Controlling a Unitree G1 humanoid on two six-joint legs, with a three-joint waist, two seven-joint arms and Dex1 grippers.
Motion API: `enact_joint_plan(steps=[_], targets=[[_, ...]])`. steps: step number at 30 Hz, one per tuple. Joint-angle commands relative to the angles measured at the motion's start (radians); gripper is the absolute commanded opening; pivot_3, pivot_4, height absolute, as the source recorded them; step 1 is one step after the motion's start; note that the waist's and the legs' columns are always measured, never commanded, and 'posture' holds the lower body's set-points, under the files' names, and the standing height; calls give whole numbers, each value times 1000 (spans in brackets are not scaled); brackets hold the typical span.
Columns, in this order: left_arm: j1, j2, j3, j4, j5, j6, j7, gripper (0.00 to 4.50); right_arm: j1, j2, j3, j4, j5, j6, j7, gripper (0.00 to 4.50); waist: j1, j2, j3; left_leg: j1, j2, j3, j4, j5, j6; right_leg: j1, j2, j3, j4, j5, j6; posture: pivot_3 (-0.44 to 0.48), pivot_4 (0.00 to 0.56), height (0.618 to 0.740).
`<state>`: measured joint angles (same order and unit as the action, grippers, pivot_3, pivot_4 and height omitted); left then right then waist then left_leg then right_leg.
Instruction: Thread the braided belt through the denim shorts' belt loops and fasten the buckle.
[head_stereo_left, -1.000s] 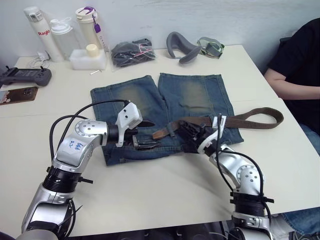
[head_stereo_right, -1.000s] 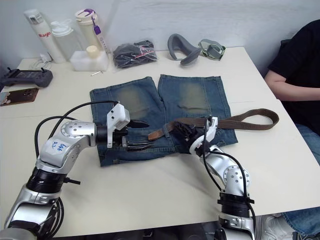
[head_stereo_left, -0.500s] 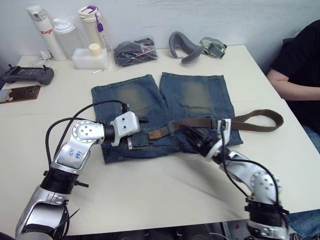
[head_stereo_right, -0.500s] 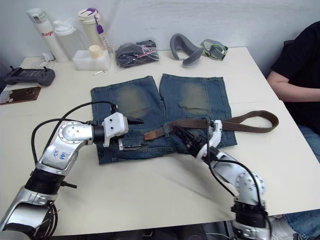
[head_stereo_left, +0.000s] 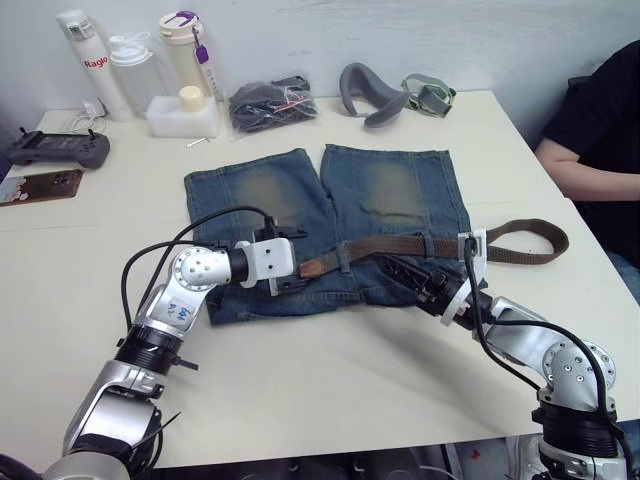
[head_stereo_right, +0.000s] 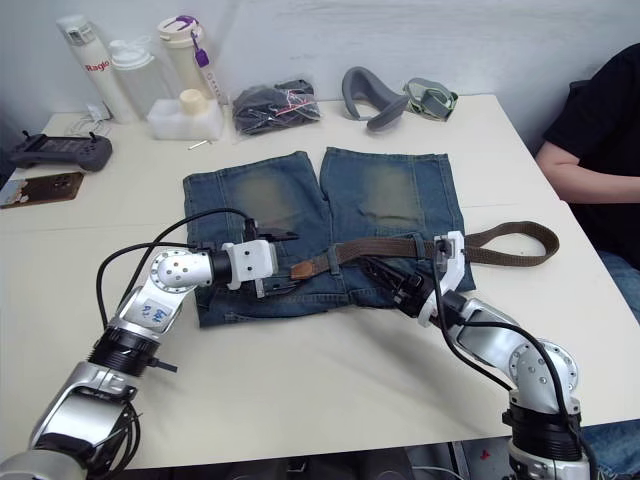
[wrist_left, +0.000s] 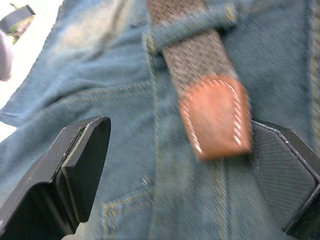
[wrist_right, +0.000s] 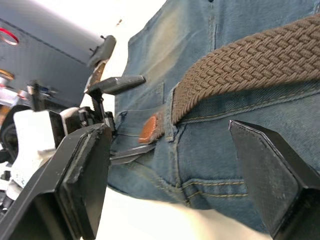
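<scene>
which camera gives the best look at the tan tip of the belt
The left wrist view: the tan tip sits large between the left gripper's open fingers, just past a belt loop on the denim shorts. The eye views and right wrist view show it only as a small tan patch.

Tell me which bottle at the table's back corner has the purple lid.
The bottle nearest the bagged dark bundle: cream-coloured, purple loop on top. The other two bottles have white lids.

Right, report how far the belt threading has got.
Done: the braided belt passes under some belt loops on the denim shorts. In hand: the open left gripper brackets the tan tip; the right gripper is open near the waistband. Left: remaining loops and fastening; the belt's other end trails off the shorts.
</scene>
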<state>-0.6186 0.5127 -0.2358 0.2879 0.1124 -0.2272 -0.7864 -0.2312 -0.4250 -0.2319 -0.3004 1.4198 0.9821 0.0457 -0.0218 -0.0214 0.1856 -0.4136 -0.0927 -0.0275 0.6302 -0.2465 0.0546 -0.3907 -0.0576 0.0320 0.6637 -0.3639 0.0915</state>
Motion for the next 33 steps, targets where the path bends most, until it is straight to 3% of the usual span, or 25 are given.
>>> enact_joint_plan(steps=[1, 2, 3, 5, 11, 12, 20, 25, 33], targets=[[-10, -11, 14, -13, -19, -9, -2, 4241, 2, -24, -35, -14, 18, -14, 14, 4045, 0, 0, 0, 0, 0, 0, 0, 0, 0, 0, 0, 0, 0, 0, 0, 0, 150, 740], [-6, -14, 17, -20, -35, -3, -13, 3978, 7, -37, -46, -10, 20, -10, 17, 4070, 0, 0, 0, 0, 0, 0, 0, 0, 0, 0, 0, 0, 0, 0, 0, 0, 150, 740], [-4, -18, 20, -23, -46, 0, -21, 3745, 9, -50, -53, -4, 19, -5, 23, 3803, 0, 0, 0, 0, 0, 0, 0, 0, -1, -1, 0, 0, 0, 0, 0, 0, 150, 740], [0, -20, 22, -27, -57, 4, -32, 2862, 13, -78, -69, 3, 18, -1, 31, 3205, 2, 0, 0, -1, 0, 0, 1, 0, -1, -1, 0, 0, 0, 0, 0, 0, 150, 740], [7, -13, 32, -35, -73, 4, -53, 105, 20, -193, -56, -23, -89, -7, 125, 266, 13, 0, 0, -1, 0, 0, 1, 0, 0, -1, 0, 0, 0, 0, 0, 0, 150, 740], [7, -10, 35, -37, -74, 7, -54, 0, 16, -205, -40, -26, -129, -20, 145, 61, 15, 0, 0, -2, 0, 0, 1, 0, 0, -1, 0, 0, 0, 0, 0, 0, 150, 740], [13, 50, 75, -77, -62, 23, -50, 0, 9, -176, 144, 169, -496, -119, 198, 61, 16, -1, 0, -2, 0, 0, 2, 1, -1, -2, 0, 0, 1, 0, 0, 0, 150, 740], [70, 156, 130, -86, -53, 14, -36, 0, 11, -148, 156, 237, -566, -107, 234, 61, 8, -4, -3, 7, 1, 1, -1, 0, 0, 6, 1, 0, 1, 0, 0, 0, 150, 740], [142, 252, 192, -111, -55, 30, -36, 0, -26, -145, 167, 288, -639, -83, 294, 61, 19, -11, -7, 14, 1, 0, -1, -2, 3, 14, 0, -1, -3, 1, -1, 0, 150, 740]])
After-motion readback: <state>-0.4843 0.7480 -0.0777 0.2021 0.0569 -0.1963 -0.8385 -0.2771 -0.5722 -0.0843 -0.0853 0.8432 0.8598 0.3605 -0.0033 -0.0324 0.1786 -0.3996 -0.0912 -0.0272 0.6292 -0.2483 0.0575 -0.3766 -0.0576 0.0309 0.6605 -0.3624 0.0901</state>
